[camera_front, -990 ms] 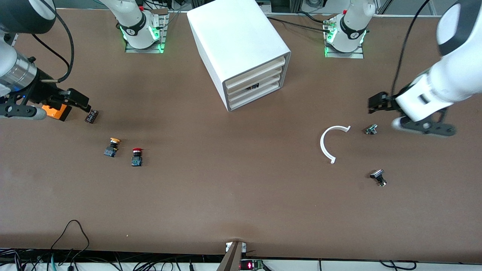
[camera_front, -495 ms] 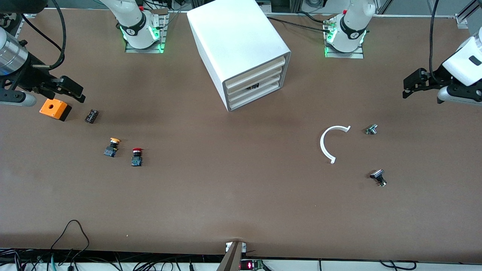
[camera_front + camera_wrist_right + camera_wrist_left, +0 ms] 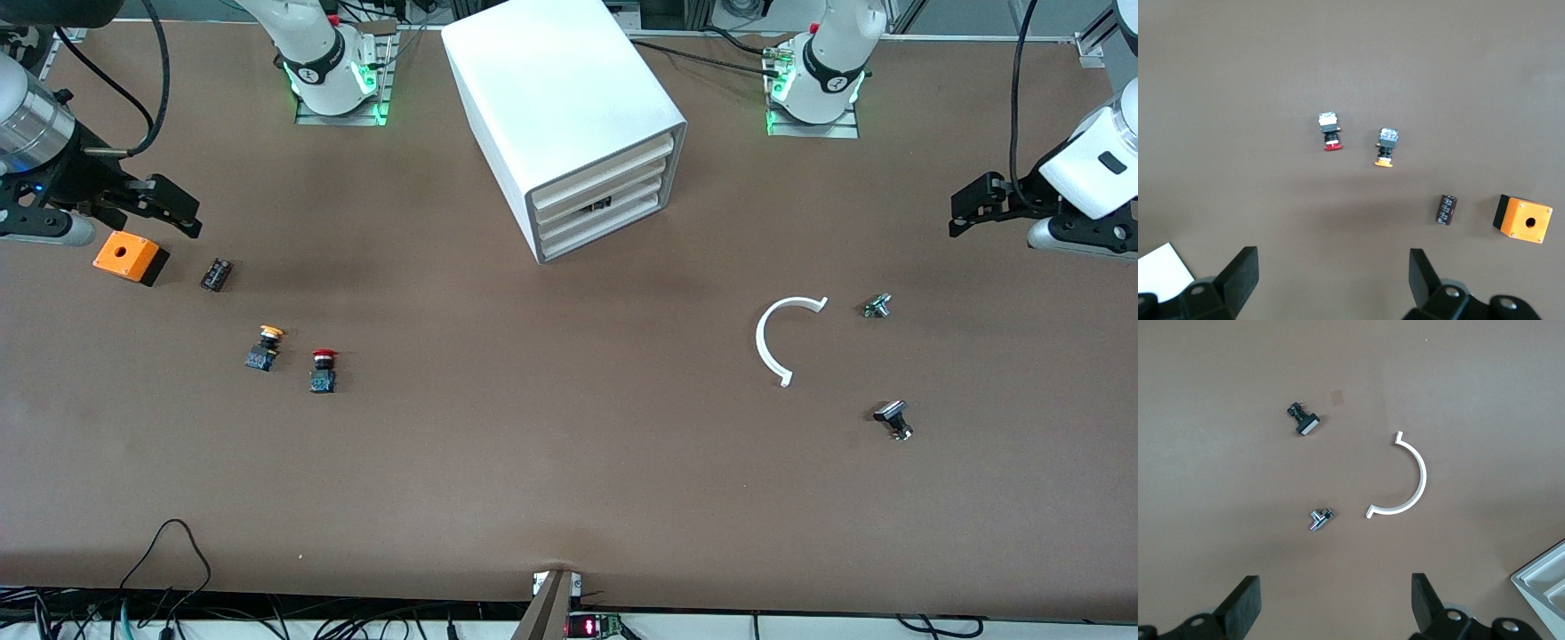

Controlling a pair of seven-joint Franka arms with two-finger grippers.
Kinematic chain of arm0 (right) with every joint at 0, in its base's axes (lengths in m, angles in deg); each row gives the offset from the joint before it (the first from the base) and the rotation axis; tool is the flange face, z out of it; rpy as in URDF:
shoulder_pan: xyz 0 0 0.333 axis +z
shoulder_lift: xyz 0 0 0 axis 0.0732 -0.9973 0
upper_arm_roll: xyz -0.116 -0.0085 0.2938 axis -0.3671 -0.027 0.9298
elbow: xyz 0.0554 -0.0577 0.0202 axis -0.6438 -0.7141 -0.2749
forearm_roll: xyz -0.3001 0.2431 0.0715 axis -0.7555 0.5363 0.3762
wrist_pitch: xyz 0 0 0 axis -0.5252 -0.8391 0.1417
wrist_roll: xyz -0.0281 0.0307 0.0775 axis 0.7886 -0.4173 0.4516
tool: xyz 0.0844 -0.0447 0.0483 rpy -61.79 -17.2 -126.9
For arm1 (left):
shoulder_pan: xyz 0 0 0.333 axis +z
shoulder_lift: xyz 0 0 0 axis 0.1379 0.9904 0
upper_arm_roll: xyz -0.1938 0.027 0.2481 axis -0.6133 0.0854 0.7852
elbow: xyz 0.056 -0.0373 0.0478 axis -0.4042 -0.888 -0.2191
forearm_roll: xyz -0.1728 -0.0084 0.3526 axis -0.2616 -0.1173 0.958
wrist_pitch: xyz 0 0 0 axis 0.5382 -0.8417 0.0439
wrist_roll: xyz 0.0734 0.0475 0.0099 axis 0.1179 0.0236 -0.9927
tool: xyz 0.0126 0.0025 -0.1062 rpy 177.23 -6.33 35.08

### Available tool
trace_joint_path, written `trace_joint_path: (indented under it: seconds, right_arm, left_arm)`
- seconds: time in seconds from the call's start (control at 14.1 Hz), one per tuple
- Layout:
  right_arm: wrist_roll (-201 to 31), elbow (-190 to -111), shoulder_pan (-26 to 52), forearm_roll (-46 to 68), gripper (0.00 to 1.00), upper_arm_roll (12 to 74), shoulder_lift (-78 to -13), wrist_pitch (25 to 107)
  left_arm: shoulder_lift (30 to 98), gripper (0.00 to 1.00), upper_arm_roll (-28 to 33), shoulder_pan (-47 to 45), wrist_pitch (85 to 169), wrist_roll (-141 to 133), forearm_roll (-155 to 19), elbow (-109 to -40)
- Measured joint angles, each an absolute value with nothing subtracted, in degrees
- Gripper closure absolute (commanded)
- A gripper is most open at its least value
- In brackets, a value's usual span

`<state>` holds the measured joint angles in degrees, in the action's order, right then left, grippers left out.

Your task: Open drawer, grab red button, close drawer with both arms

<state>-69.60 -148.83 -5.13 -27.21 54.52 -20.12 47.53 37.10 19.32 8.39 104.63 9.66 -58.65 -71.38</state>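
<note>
The white cabinet (image 3: 569, 107) stands at mid-table near the bases, and its four cream-fronted drawers (image 3: 601, 201) are all shut. The red-capped button (image 3: 323, 369) lies on the table toward the right arm's end, beside a yellow-capped one (image 3: 264, 347). It also shows in the right wrist view (image 3: 1330, 132). My right gripper (image 3: 182, 215) is open and empty in the air beside the orange box (image 3: 129, 256); in its own view (image 3: 1331, 275) the jaws stand wide apart. My left gripper (image 3: 960, 212) is open and empty over the left arm's end of the table, and shows in its own view too (image 3: 1336, 601).
A small black component (image 3: 216, 274) lies beside the orange box. Toward the left arm's end lie a white C-shaped arc (image 3: 772, 342), a small metal part (image 3: 877, 306) and a black part with a white face (image 3: 893, 420). A cabinet corner (image 3: 1545, 587) shows in the left wrist view.
Both arms have pulled up and back toward their ends of the table. The right gripper has cleared the orange box. Over the last half second they barely moved.
</note>
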Motion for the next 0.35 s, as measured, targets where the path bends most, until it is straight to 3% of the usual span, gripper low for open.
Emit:
trace_joint_path:
  seconds: [0.35]
  right_arm:
    - [-69.6, -148.5, -5.6, -27.2, 0.0, 54.7, -20.1, 47.5]
  left_arm:
    - [37.1, 0.01, 19.3, 8.2, 103.0, 10.3, -58.6, -71.4]
